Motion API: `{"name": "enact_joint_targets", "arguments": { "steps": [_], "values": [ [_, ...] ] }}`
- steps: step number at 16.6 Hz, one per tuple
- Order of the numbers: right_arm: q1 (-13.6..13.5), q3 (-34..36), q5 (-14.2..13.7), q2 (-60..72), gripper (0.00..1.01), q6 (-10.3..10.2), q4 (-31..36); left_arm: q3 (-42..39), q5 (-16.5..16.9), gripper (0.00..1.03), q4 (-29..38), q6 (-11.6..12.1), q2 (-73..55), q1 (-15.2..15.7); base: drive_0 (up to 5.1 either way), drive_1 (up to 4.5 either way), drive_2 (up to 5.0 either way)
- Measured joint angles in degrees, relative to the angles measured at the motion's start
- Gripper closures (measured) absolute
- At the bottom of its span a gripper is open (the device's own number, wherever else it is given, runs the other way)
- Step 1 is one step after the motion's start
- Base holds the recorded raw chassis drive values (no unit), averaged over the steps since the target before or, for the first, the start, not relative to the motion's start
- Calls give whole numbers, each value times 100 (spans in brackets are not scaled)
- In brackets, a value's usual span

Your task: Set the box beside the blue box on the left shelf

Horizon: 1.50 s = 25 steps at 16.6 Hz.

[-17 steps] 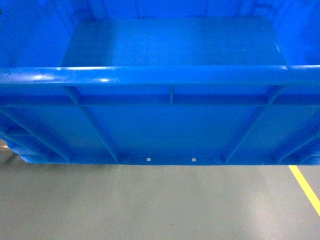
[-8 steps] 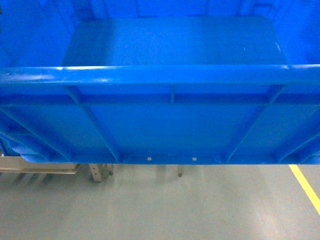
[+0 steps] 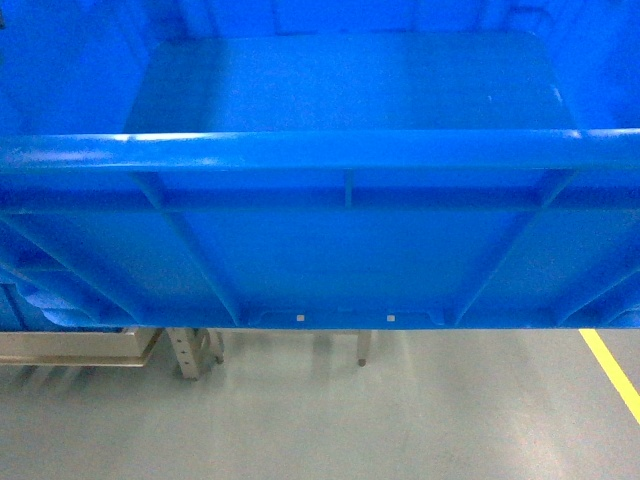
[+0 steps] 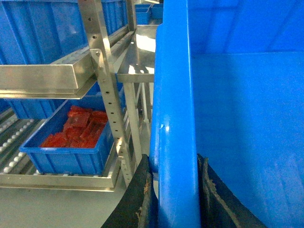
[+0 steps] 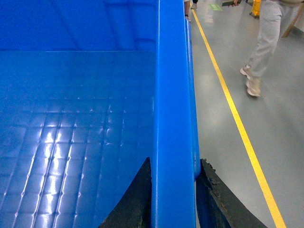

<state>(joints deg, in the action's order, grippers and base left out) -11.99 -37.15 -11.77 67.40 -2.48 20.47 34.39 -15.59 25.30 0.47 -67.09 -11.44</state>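
The box [image 3: 340,250], a big bright-blue open crate with ribbed walls, fills the head view and hangs above the floor. My left gripper [image 4: 173,164] is shut on its left rim [image 4: 175,109], one black finger on each side. My right gripper [image 5: 175,165] is shut on the right rim [image 5: 173,85] the same way. A metal shelf rack [image 4: 107,85] stands just left of the crate. On it are a large blue box [image 4: 42,28] on the upper tier and a blue box of red items [image 4: 71,137] on the lower roller tier.
The shelf's frame and legs [image 3: 195,350] show under the crate's base in the head view. A yellow floor line [image 5: 232,109] runs along the right side. A person [image 5: 266,42] walks beyond it. Grey floor [image 3: 350,420] lies ahead.
In the head view the shelf's frame and legs have come into sight below the crate at left and grown larger. The crate keeps its place between both grippers.
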Motion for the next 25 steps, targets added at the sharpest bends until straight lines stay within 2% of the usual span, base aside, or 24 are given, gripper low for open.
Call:
{"name": "enact_joint_targets", "arguments": {
  "steps": [16,25],
  "values": [
    [-2,0,7,0,82,0,-7,0,-2,87,-15,4,2,17,-474,99,368],
    [-2,0,9,0,82,-2,-9,0,-4,87,-4,4,2,24,-501,241,241]
  ]
}}
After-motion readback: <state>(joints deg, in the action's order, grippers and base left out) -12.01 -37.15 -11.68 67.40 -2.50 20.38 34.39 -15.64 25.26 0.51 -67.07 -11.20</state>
